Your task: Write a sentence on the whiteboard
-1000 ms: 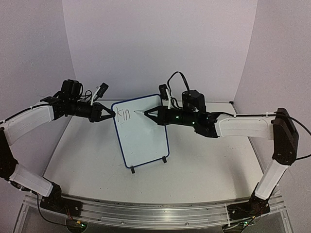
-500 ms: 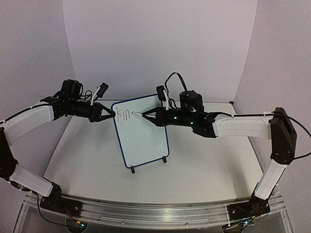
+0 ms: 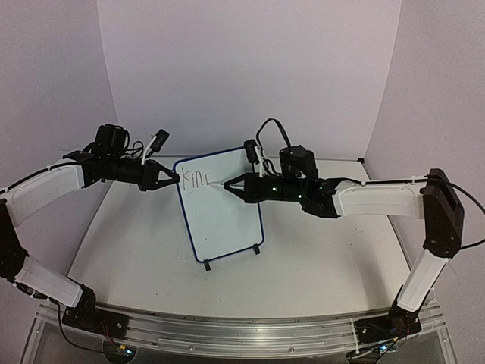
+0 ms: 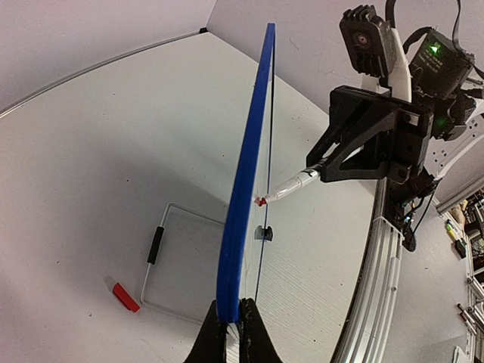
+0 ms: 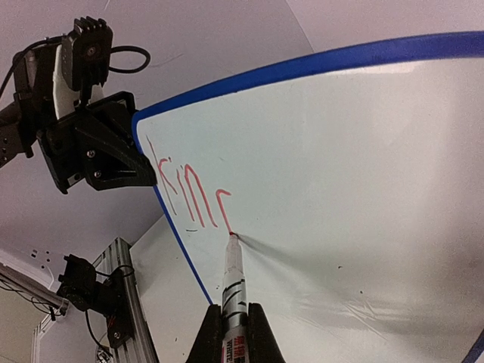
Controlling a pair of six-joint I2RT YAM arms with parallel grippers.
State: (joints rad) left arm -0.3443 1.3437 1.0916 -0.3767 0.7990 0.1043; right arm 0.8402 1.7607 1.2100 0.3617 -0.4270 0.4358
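One whiteboard (image 3: 223, 216) stands mid-frame in the top view between two grippers. The left gripper (image 3: 171, 179) pinches its blue edge, and the right gripper (image 3: 233, 184) is clamped on one marker (image 5: 234, 276), tip on the board. The right wrist view shows the sentence (image 5: 187, 184), a few red letters, up close. Only the left wrist view shows a small red piece (image 4: 125, 296), lower left.

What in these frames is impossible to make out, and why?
- Top: the red handwritten letters on the blue-framed white whiteboard are too small to read reliably.
- Left wrist: the whiteboard stands edge-on, hiding them.
- Right wrist: the white red-tipped marker is cut off by the bottom edge.
- Left wrist: a small red piece, too small to identify.
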